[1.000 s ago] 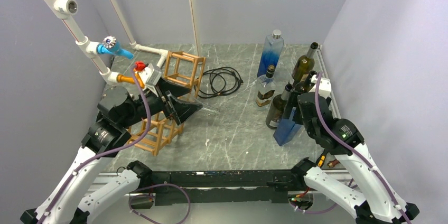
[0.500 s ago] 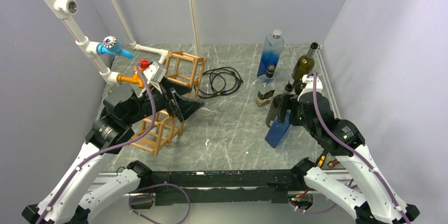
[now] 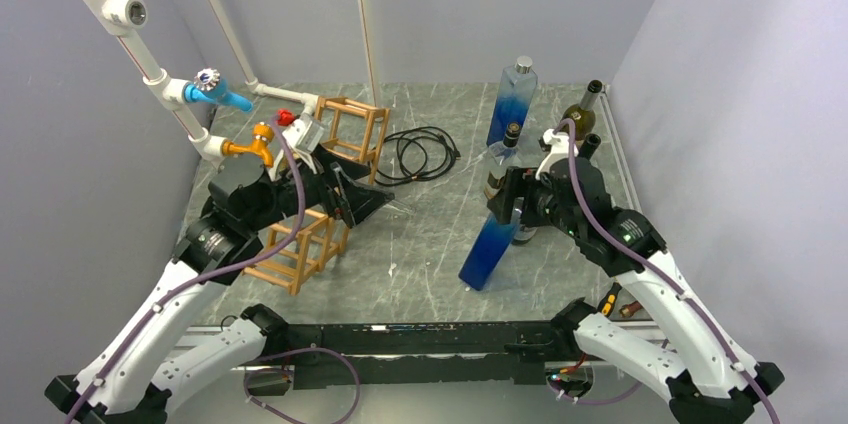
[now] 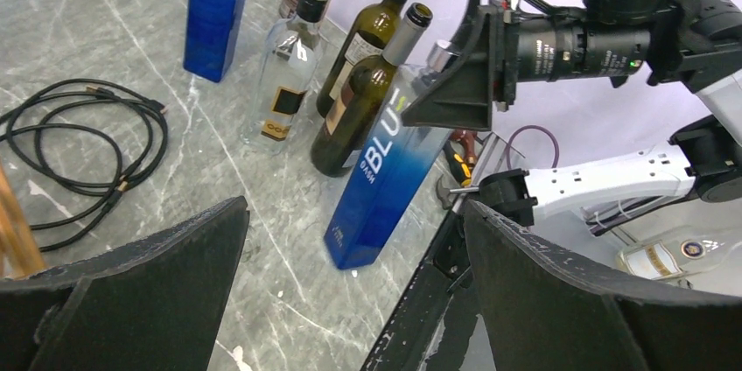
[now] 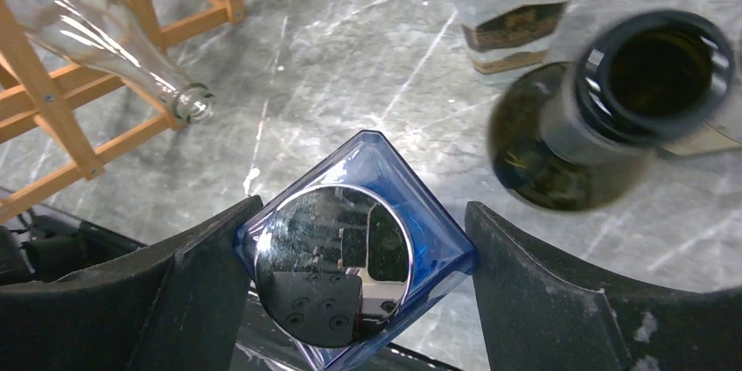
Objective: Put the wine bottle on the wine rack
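Observation:
The wine rack (image 3: 300, 247) is an orange-brown stick lattice at the left; it also shows in the right wrist view (image 5: 52, 100). A clear glass bottle (image 5: 114, 47) lies in it with its neck sticking out toward the centre. My right gripper (image 3: 510, 206) is shut on the top of a square blue bottle (image 3: 490, 249), held tilted, base down-left near the table. In the right wrist view the fingers press the corners of its blue shoulder (image 5: 376, 157). The bottle also shows in the left wrist view (image 4: 385, 170). My left gripper (image 3: 355, 202) is open and empty beside the rack.
A tall blue bottle (image 3: 513, 104), a clear bottle with a dark label (image 3: 503, 169) and dark green bottles (image 3: 578, 119) stand at the back right. A black cable (image 3: 420, 152) lies coiled at the back centre. White pipes with taps (image 3: 215, 94) run along the left wall.
My right gripper has moved left, away from the bottle cluster, carrying the blue bottle and tilting it further. My left gripper has shifted slightly toward the centre by the rack.

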